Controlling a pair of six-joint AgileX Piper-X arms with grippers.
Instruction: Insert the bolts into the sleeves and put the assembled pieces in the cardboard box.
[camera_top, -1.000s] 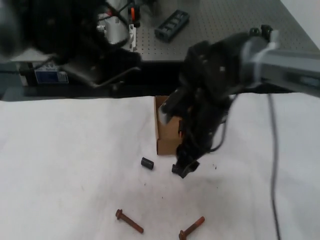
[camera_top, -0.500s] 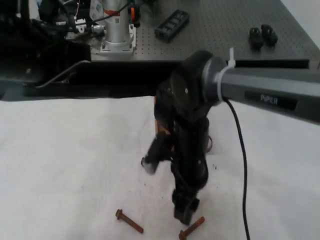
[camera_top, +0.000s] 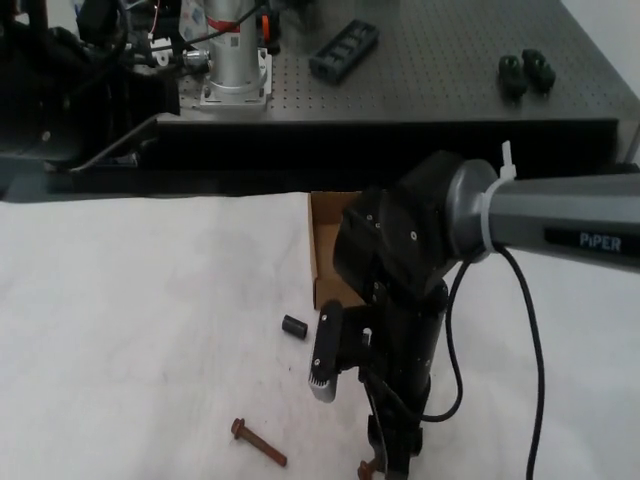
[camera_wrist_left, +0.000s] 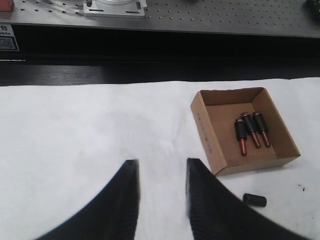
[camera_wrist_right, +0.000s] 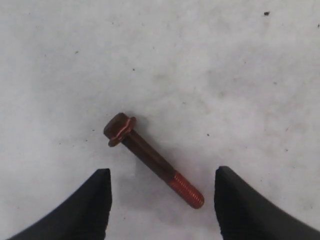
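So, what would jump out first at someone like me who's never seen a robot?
Probably the bulky black arm over the white cloth, its right gripper open above a copper-coloured bolt lying flat. Next, the small cardboard box beyond it, with three sleeved bolts lying side by side inside, and two loose black sleeves on the cloth just outside it.

— Where was the right arm (camera_top: 560, 215)?
— Over the white surface (camera_top: 120, 330), its pincer (camera_top: 390, 460) low by one bolt (camera_top: 366, 468). A second bolt (camera_top: 258, 443) lay apart; the sleeves (camera_top: 293, 327) lay near the cardboard box (camera_top: 325, 250).
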